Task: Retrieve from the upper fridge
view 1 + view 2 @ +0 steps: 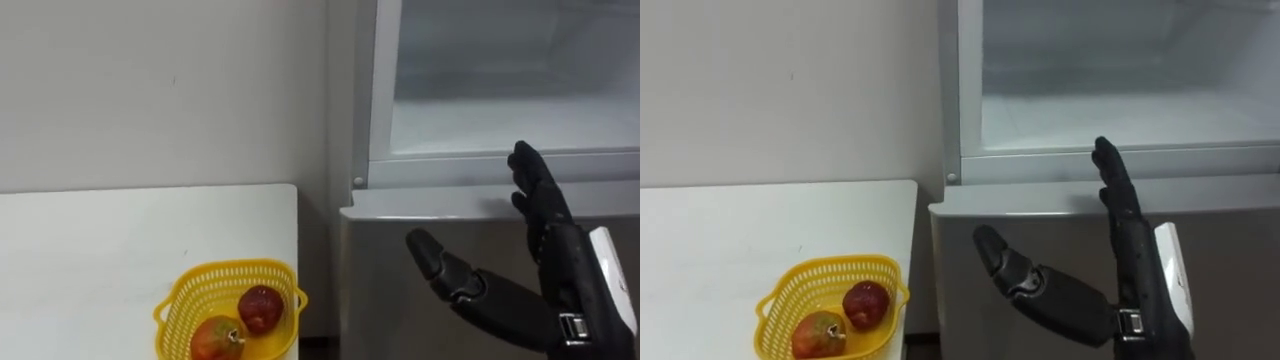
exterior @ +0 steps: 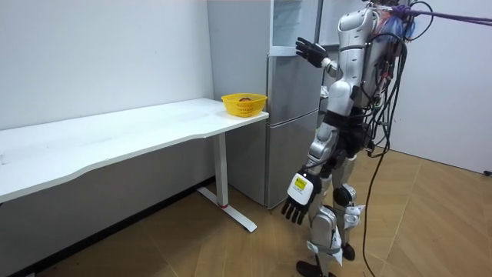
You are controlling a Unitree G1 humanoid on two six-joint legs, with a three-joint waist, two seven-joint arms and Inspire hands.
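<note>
The right hand, black and jointed, is raised flat with fingers straight and thumb spread, holding nothing. It is level with the sill of the open upper fridge compartment, and looks about to draw back. The left hand hangs loose and empty.

On the white table to the left, a yellow plastic lattice basket holds two glossy red fruits.

Beyond the brushed-grey lower door, the shelf looks pale and frosted. I cannot make out an item on it, and the next move takes the hand away.

The white desk is seen with its right end just beside the fridge, and at that end a yellow basket is set on it, in which two red fruits are held.
</note>
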